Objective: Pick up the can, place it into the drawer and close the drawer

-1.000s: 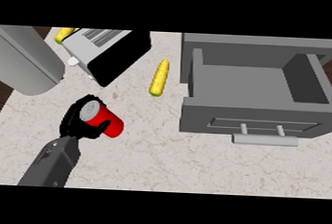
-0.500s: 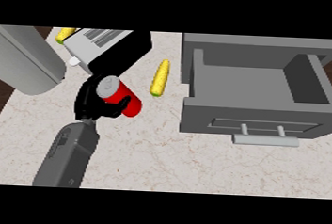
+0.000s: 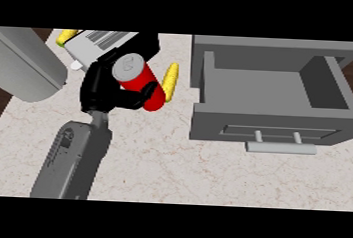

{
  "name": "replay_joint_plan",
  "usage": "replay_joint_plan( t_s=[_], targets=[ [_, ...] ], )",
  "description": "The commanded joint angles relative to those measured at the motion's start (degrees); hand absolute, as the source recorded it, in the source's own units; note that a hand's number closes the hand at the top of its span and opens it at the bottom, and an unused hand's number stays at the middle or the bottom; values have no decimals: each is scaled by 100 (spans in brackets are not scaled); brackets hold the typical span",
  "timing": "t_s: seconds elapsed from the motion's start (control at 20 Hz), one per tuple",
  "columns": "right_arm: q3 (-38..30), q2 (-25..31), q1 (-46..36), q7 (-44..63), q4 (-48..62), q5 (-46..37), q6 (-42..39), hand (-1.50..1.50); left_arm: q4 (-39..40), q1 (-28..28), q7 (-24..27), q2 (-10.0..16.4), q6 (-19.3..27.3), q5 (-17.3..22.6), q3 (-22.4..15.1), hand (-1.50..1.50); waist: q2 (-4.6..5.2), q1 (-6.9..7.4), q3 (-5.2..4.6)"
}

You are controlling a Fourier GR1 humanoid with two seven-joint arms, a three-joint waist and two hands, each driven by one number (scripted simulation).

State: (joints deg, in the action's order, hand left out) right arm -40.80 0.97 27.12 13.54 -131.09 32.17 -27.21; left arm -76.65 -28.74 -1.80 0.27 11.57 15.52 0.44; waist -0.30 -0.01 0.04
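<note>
The red can (image 3: 142,83) with a silver top is held tilted above the counter, left of the open grey drawer (image 3: 272,126). My left hand (image 3: 101,89) is shut on the can, with fingers curled round its left and lower side. The grey forearm runs down to the lower left edge of the head view. The drawer's inside shows nothing in it, and its handle (image 3: 280,147) faces the near side. My right hand does not show.
A yellow corn cob (image 3: 169,79) lies between the can and the drawer. A toaster (image 3: 102,41) stands at the back, partly behind the hand, with another yellow item (image 3: 65,36) beside it. A large grey rounded vessel (image 3: 23,62) fills the far left.
The left hand has carried the can up off the counter, farther away and to the right, toward the drawer. The can now tilts with its silver top facing up.
</note>
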Motion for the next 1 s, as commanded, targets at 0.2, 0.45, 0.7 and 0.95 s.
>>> replay_joint_plan(
  t_s=[0.2,0.45,0.7,0.95],
  targets=[
    [272,-95,160,-357,179,-163,-14,-150,-530,-617,-872,21,716,-299,-278,150,16,-43,-1],
    [167,-92,-77,103,-9,-173,157,-150,-262,-1199,-969,-26,1208,-261,-647,150,25,-52,-3],
    [-2,145,-168,195,1,123,175,-150,349,-2175,-1214,-26,1565,-246,-627,150,29,-84,-3],
    [338,-89,-9,-162,111,-124,-14,-150,1503,-2998,-765,-27,1585,96,-465,150,44,-158,-1]
  ],
)
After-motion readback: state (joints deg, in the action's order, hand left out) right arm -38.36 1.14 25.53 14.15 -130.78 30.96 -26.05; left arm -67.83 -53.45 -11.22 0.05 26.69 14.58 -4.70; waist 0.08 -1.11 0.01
